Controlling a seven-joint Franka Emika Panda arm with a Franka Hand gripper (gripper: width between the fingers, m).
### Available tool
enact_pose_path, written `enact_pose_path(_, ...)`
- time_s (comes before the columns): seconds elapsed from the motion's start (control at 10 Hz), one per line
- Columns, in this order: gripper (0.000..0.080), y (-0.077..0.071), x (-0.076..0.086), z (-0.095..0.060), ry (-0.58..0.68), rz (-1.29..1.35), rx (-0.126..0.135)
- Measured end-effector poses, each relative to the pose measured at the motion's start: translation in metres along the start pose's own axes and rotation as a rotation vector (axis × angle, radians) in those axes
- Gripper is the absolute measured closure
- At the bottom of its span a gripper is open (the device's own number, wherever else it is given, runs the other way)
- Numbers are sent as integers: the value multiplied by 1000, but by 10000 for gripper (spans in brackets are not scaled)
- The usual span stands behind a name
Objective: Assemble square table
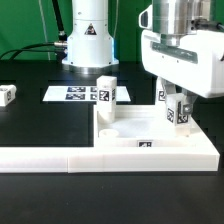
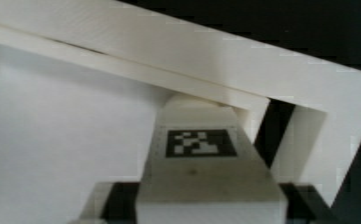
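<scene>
**White leg held upright over the slab**

White plastic fills the claw [image 1: 178,120]: it pinches the held leg [image 2: 198,150] by its sides and keeps it upright, likely to screw it in, the lower end being already in a corner socket. Directly beneath the claw lies the square table slab [image 1: 150,128], butted against the L-shaped barrier [image 1: 60,157] (probably to stop it sliding during fitting). Two other legs stand at slab corners, one of them just behind the claw. The loose leg [image 1: 8,95] waits farther off on the table [image 1: 40,125].
</scene>
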State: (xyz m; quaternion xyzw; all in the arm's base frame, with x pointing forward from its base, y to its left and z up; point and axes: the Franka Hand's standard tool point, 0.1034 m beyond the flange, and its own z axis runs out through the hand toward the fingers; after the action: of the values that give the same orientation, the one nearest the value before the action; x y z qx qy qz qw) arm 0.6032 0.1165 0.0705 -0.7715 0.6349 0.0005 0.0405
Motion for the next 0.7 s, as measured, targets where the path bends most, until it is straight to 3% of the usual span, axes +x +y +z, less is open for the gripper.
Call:
enact_pose_path(0.1, 421, 0, -3, 0, -4, 60, 0)
enact_pose_path(0.2, 272, 0, -3, 0, -4, 19, 0)
enact_pose_path(0.3, 272, 0, -4, 0, -5, -25, 0)
enact_pose_path(0.4, 177, 0, -5, 1, -5, -93, -1)
enact_pose_path(0.7, 152, 0, -7, 1, -6, -402, 1)
